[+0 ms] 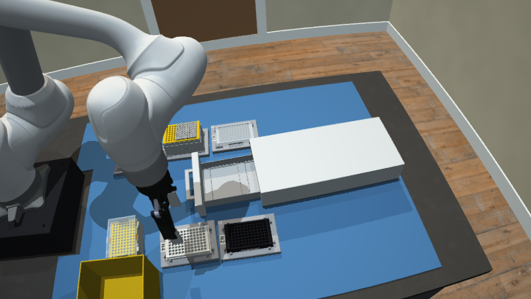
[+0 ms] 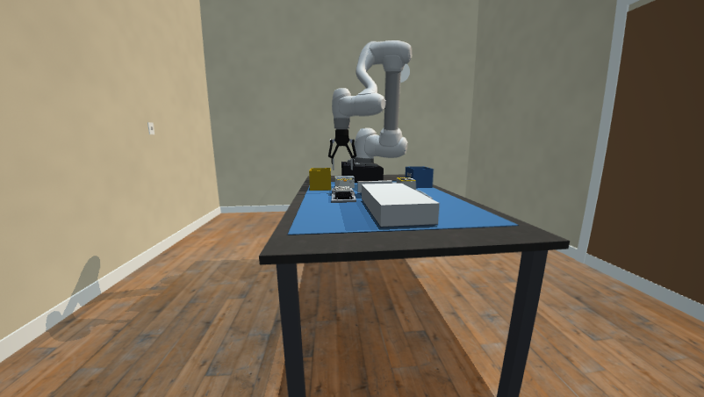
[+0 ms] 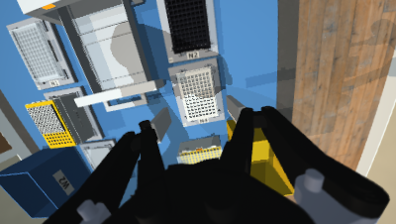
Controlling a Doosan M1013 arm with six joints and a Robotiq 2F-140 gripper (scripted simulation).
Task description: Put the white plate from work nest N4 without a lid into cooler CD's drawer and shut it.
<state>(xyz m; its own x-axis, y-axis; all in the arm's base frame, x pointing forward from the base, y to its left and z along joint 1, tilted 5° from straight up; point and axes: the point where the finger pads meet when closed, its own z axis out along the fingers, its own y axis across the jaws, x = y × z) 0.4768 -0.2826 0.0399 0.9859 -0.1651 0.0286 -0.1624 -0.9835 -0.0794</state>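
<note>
The white plate lies without a lid in nest N4, at the near left of the blue mat; the wrist view shows it straight below the fingers. My gripper hangs open and empty well above it, as the side view also shows. The white cooler CD stands in the middle of the mat. Its drawer is pulled out toward the arm's base, with the bar handle in front. The drawer's ribbed floor is empty. An amber lamp shows on the cooler's front.
A black plate sits in nest N2 beside N4. A yellow lidded plate and a yellow bin stand left of N4. A yellow tip box and a clear plate lie behind the drawer. A blue bin stands near the arm's base.
</note>
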